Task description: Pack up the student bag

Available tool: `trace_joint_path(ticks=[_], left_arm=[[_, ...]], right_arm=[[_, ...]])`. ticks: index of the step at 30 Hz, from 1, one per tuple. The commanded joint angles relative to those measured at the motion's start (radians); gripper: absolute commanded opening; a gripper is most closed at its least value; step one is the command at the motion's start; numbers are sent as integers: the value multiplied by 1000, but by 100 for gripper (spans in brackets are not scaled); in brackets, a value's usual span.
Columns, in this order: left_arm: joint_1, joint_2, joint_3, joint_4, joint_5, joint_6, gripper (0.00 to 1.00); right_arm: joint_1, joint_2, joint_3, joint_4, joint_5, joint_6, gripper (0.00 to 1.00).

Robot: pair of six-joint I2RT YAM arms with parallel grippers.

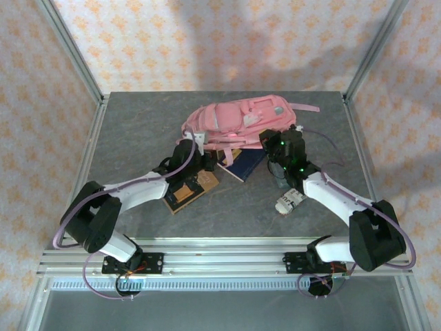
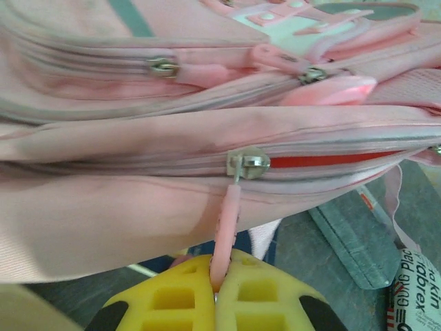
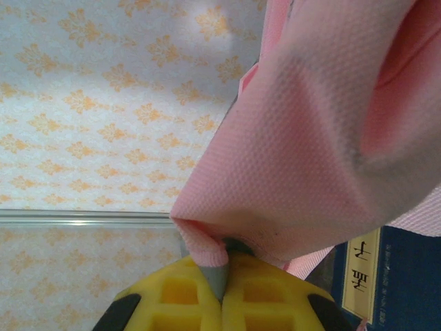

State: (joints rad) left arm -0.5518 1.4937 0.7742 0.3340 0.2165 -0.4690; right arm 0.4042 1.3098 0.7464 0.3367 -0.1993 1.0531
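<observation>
Grey marbled counter, boxed in by walls papered with an orange floral print, carries the student bag lying on its side towards the far middle. It is soft pink fabric that slumps and creases, so I judge it light but floppy: it will sag and fold instead of lifting as one piece, and the zip mouth will need holding taut. The firm places to take hold are the rubbery pink pull tab under the metal slider and a bunched edge of cloth. Right of the slider a strip of red lining shows, so that zip looks partly undone. In the left wrist view the left claw is clamped together on the end of the pull tab; in the right wrist view the right claw is pinched shut on a fold of the bag's woven fabric. Just beside the bag, on the near side, lie a dark blue book, a brown book and a printed packet.
</observation>
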Motion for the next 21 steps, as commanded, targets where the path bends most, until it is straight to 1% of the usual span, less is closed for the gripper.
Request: trace_joint_path(ticks=[1, 3, 7, 12, 15, 18, 19, 20, 21], left_arm=[[32, -55, -46, -60, -68, 16, 0], [32, -72, -56, -80, -63, 29, 0], [18, -95, -81, -76, -16, 45, 0], [-35, -99, -84, -82, 45, 85, 0], [-53, -83, -84, -92, 57, 88, 0], [-51, -61, -86, -102, 28, 79, 0], [-51, -53, -81, -107, 20, 74, 8], [-48, -42, -73, -117, 14, 68, 22], [-47, -32, -65, -125, 15, 63, 31]], right_arm=[[-31, -16, 0, 66, 22, -30, 0], [-36, 9, 18, 62, -4, -50, 0], [-47, 87, 93, 36, -93, -113, 0], [-94, 192, 183, -10, -236, -184, 0], [-126, 249, 213, -44, -308, -219, 0], [-134, 282, 201, -34, -345, -223, 0], [-135, 288, 191, -24, -357, -220, 0], [-135, 294, 178, -7, -369, -214, 0], [-134, 298, 165, 3, -375, -209, 0]])
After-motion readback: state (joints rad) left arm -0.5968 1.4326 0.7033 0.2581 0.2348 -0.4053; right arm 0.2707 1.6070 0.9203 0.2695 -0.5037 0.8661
